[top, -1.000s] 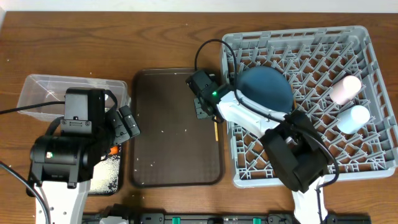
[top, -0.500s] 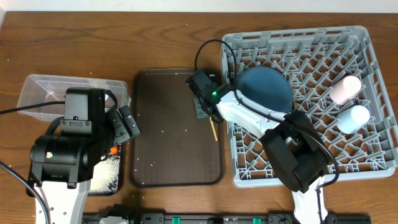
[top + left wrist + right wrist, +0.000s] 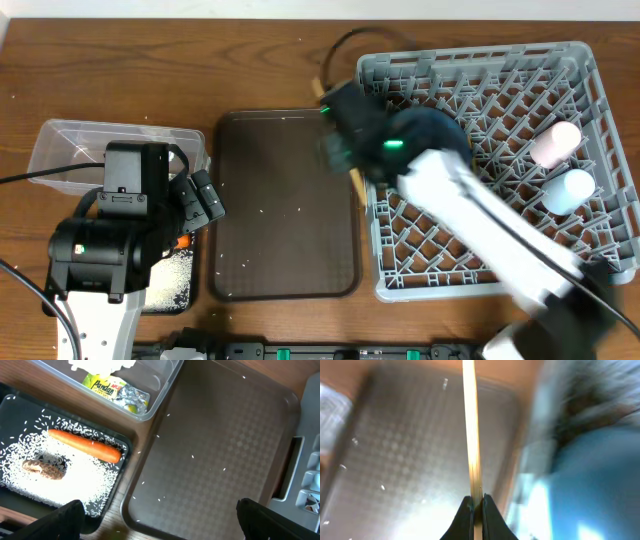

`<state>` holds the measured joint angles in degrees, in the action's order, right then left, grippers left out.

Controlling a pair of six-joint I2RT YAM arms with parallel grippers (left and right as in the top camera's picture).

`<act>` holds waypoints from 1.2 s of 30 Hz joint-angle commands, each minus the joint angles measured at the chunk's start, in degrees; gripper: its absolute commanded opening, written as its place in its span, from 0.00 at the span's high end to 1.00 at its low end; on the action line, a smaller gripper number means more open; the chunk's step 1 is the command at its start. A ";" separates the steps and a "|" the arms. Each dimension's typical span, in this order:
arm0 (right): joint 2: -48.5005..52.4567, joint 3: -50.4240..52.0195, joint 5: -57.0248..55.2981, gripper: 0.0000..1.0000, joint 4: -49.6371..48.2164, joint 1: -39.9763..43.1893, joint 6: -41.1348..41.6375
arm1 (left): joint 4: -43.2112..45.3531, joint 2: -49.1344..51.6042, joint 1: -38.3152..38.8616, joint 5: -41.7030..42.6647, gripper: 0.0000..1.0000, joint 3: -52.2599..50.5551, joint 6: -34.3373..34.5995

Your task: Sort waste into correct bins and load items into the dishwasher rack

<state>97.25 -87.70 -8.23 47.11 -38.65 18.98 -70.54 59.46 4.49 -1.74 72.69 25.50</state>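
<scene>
Listing by size, as seen from overhead.

1. Rack (image 3: pixel 470 52): 3 o'clock of the table. It takes the dishes, so the right arm works at it.
2. Brown tray (image 3: pixel 285 220): table centre. It is bare except for a few stray grains, so sorting looks nearly done.
3. Tub (image 3: pixel 60 140): 10 o'clock. It holds the dry waste, the napkin (image 3: pixel 100 365) and the wrapper (image 3: pixel 117 395).
4. Black tray (image 3: pixel 116 482): 8 o'clock, just beside the tub. It holds the food waste.
5. Plate (image 3: pixel 445 135): 10 o'clock of the rack, among the pegs and partly behind the blurred right arm.
6. Left gripper (image 3: pixel 205 196): 9 o'clock, fingers spread wide and holding nothing. It hangs over the strip between black tray and brown tray, probably parked clear of the other arm.
7. Right gripper (image 3: pixel 476 502): fingers pressed together, pinching the chopsticks (image 3: pixel 471 435) near the middle. One free length points ahead, which suits threading it between pegs. Whether it grips one stick or two cannot be told.
8. Pink cup (image 3: pixel 556 143) and blue cup (image 3: pixel 566 190): 3 o'clock of the rack, lying just beside each other.
9. Chopsticks, location: at the rack's 9 o'clock rim, over its seam with the brown tray. They are not yet in the rack and are likely the last load.
10. Carrot (image 3: pixel 85 445): 12 o'clock of the black tray.
11. Lump (image 3: pixel 44 468): 9 o'clock of the same tray, apart from the carrot.
12. Rice (image 3: pixel 85 485): spread around both.
</scene>
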 commanded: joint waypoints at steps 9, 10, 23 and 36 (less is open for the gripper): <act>-6.91 -0.02 -9.33 0.99 14.01 24.94 -13.49 | -0.15 0.07 -0.35 -0.87 0.02 0.31 0.09; -6.38 0.42 -9.31 0.99 13.99 27.17 -13.51 | -0.13 0.07 -0.35 -0.87 0.02 0.31 0.09; 4.09 4.61 -12.33 0.99 14.10 33.55 -16.35 | -0.15 0.07 -0.35 -0.87 0.02 0.31 0.09; 1.88 4.46 -11.13 0.61 15.72 32.68 -15.19 | -0.13 0.07 -0.35 -0.87 0.02 0.31 0.09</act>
<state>102.21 -83.15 -21.45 62.54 -5.34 2.57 -70.50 59.46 4.49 -1.74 72.69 25.50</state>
